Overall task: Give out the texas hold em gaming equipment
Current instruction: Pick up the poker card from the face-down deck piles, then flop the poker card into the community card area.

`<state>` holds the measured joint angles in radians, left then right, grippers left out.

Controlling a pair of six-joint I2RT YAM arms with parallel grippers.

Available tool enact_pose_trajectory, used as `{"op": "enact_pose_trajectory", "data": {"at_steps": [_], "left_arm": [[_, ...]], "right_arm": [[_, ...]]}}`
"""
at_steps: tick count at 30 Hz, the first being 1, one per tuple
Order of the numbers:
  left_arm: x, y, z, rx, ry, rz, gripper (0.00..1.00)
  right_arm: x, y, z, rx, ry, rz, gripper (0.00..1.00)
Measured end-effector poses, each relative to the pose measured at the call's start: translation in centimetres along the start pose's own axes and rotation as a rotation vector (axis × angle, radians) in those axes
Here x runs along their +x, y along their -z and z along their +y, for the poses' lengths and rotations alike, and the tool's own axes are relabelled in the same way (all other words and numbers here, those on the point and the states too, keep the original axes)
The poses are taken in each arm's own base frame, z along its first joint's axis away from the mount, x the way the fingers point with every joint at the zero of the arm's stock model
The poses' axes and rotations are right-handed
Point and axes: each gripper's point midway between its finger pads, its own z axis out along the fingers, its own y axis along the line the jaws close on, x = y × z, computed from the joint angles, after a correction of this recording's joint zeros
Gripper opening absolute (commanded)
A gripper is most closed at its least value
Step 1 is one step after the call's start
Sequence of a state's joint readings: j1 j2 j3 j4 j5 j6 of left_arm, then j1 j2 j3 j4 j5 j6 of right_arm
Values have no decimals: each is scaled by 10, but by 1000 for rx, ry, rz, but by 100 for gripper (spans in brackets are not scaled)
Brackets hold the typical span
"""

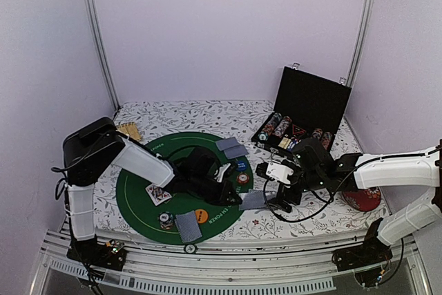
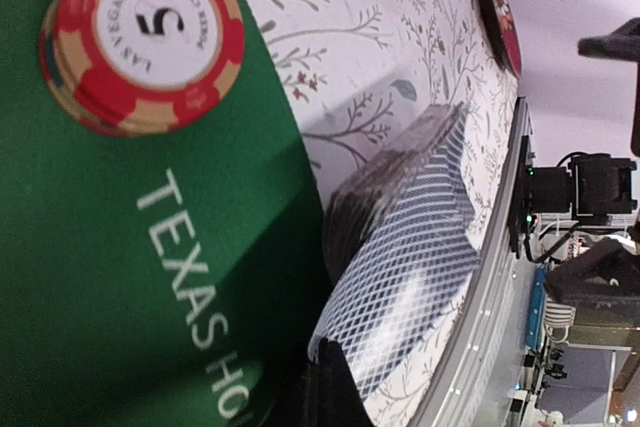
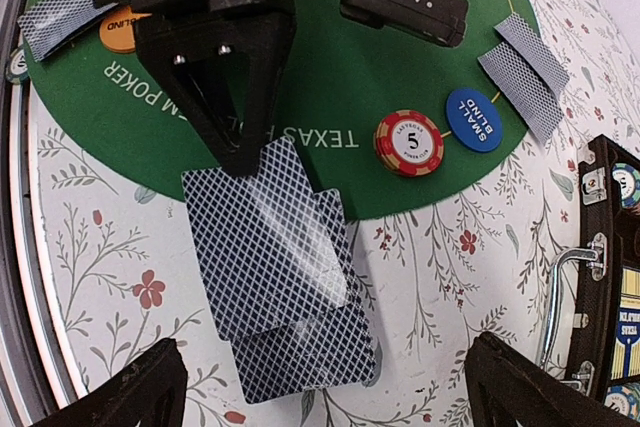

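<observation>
The left claw [image 3: 245, 155] is squeezing shut on the edge of the top card [image 3: 265, 237]. It is lying face down over a second card [image 3: 320, 362], both on the flowered cloth [image 3: 450, 277], touching the rim of the green poker mat [image 3: 330, 57]. The right claw [image 3: 324, 342] is hanging wide open above them. A red chip [image 3: 408, 142] and a blue blind button [image 3: 473, 120] are sitting nearby on the mat.

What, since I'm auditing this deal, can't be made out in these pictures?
- Face-down cards: values hidden, backs up, right wrist view.
- Left gripper: grip on them unclear; only fingertips in view at left wrist view's bottom edge.
- Case chips: denominations too small, top view.
</observation>
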<state>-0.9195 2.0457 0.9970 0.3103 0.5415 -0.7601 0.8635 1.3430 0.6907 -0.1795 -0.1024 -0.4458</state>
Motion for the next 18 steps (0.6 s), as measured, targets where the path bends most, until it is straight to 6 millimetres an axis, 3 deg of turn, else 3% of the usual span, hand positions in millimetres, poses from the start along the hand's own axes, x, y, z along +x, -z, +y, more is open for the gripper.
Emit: {"op": "enact_pose_trajectory", "data": {"at_steps": [4, 10, 14, 18], "left_arm": [[3, 10, -5, -10, -17, 9, 0], [-3, 37, -28, -18, -96, -7, 0], [-16, 71, -36, -130, -153, -36, 0], [-47, 123, -36, -366, -192, -129, 0]], "right_arm": [[0, 0, 0, 0, 1, 0, 99], [1, 0, 1, -2, 2, 6, 99], [3, 0, 1, -5, 6, 14, 99], [4, 1, 2, -7, 12, 17, 99]]}}
